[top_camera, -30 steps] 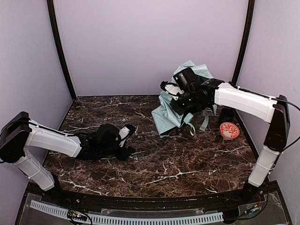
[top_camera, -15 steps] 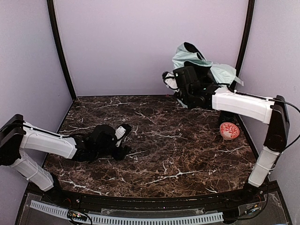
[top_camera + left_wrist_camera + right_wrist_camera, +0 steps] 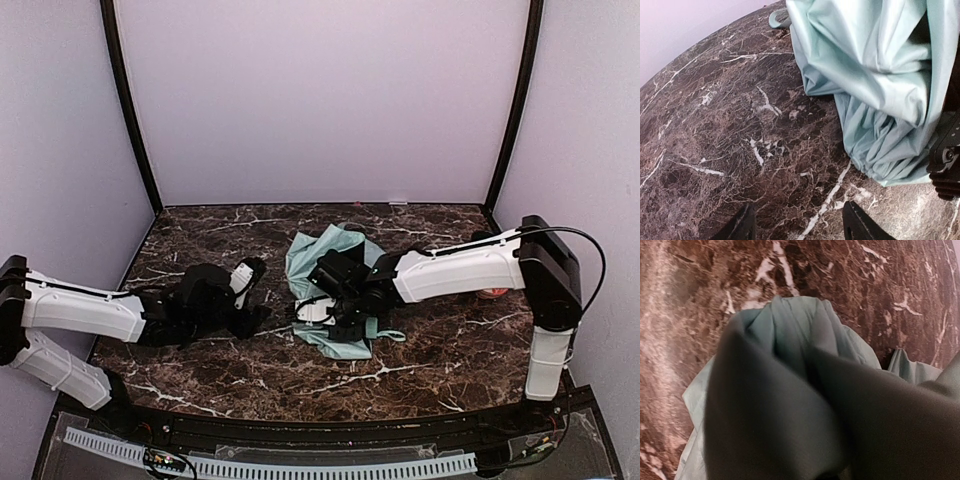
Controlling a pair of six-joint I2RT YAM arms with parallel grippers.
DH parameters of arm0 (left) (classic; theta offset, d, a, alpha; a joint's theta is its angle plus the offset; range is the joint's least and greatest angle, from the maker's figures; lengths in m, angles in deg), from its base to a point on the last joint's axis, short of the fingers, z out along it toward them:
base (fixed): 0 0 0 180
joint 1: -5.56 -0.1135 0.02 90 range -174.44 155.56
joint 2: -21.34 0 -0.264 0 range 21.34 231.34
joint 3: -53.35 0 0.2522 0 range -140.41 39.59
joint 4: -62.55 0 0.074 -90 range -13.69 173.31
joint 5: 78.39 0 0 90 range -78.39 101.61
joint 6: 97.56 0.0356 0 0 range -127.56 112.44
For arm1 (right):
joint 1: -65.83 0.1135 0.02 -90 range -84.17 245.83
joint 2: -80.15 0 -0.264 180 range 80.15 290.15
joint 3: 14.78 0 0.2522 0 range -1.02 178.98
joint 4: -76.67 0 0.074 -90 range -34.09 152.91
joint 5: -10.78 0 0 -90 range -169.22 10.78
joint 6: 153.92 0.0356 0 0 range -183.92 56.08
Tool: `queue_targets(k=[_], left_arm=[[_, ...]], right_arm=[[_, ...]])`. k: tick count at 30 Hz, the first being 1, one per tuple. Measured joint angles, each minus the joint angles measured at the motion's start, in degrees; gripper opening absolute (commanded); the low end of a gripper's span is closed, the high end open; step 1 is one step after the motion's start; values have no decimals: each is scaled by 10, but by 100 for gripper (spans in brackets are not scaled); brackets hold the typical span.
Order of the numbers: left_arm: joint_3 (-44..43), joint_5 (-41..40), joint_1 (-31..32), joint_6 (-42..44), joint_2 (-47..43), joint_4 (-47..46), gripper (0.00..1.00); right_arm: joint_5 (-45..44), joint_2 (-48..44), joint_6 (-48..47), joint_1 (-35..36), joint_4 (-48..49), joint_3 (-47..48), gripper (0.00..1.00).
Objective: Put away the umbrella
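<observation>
Roughly at the middle of the dark marble table (image 3: 200, 235), a crumpled heap of pale mint fabric: the umbrella (image 3: 312, 255), lying loose and spread rather than rolled up, with one corner of cloth pointing toward the near edge. Reaching in low from the right side, the right arm (image 3: 460, 272), with the right gripper (image 3: 325, 300) set down on top of the canopy and half buried in it. Closed tight on a bunch of the cloth, going by the right wrist view: mint folds pressed right up against the lens, dark and blurred in the near part, veined marble beyond, fingertips themselves hidden under the fabric. Stretched flat along the tabletop from the left side, the left arm (image 3: 85, 310), ending in the left gripper (image 3: 252, 293) just beside the umbrella's left edge; impossible to say from above whether touching it or barely apart. Fingers (image 3: 742, 226) parted and holding nothing, only bare stone between them in the left wrist view. Ahead of them in that same view, the canopy in deep soft folds with the hem resting on the marble, and at the right border a black piece of the other gripper's housing. Plain lilac walls (image 3: 320, 100) all round, with dark posts (image 3: 130, 110) at the corners
</observation>
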Motion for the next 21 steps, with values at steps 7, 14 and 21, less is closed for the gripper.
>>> queue_targets(k=[7, 14, 21], left_arm=[[23, 15, 0, 0, -67, 0, 60], [24, 31, 0, -11, -84, 0, 61], [7, 31, 0, -23, -77, 30, 62]], right_arm=[[154, -4, 61, 1, -1, -16, 9], [234, -32, 104, 1, 3, -55, 49], [242, -62, 126, 2, 2, -56, 68]])
